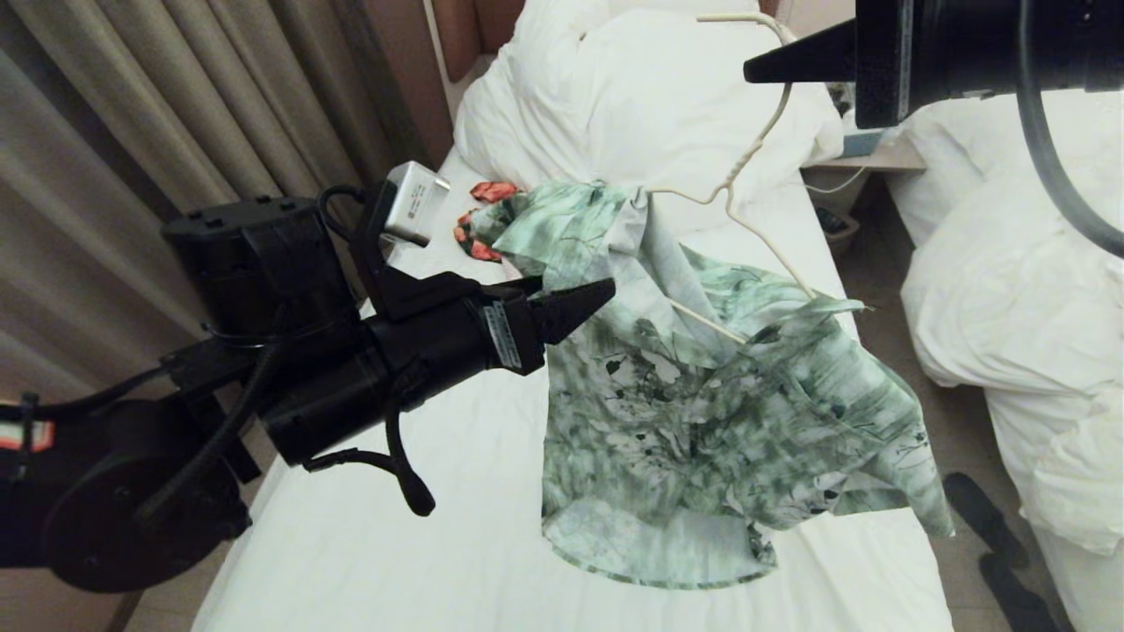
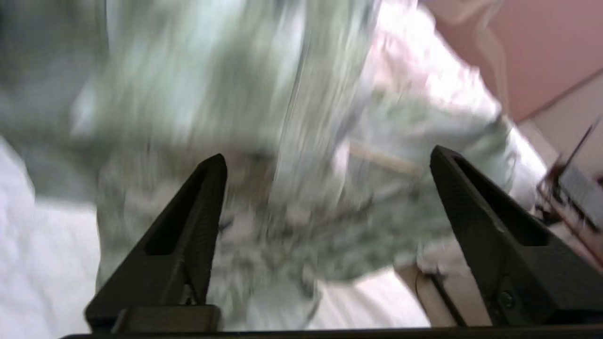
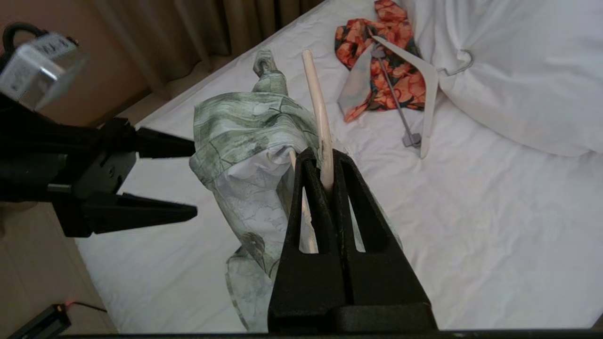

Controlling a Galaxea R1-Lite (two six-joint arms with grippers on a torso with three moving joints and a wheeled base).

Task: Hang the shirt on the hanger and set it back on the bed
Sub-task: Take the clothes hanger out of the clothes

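Note:
The green-and-white shirt [image 1: 702, 412] hangs from the cream wire hanger [image 1: 764, 132] above the bed [image 1: 395, 544], and its hem reaches the white sheet. My right gripper [image 1: 746, 70] at the upper right is shut on the hanger's hook [image 3: 314, 89]. My right gripper [image 3: 325, 157] looks down past the hook onto the bunched shirt [image 3: 245, 141]. My left gripper [image 1: 575, 303] stands open right beside the shirt's left edge, with nothing between its fingers. The left gripper [image 3: 194, 181] shows both fingers spread apart. In the left wrist view the left gripper [image 2: 328, 155] faces blurred shirt cloth [image 2: 292, 94] and a hanger bar [image 2: 386, 162].
An orange-and-black garment [image 3: 377, 70] and a white clip hanger [image 3: 424, 80] lie near the bulky duvet [image 1: 650, 96]. Curtains [image 1: 132, 114] hang on the left. A second bed [image 1: 1027, 307] stands right, with a nightstand [image 1: 869, 158] and dark slippers [image 1: 983, 518] in the aisle.

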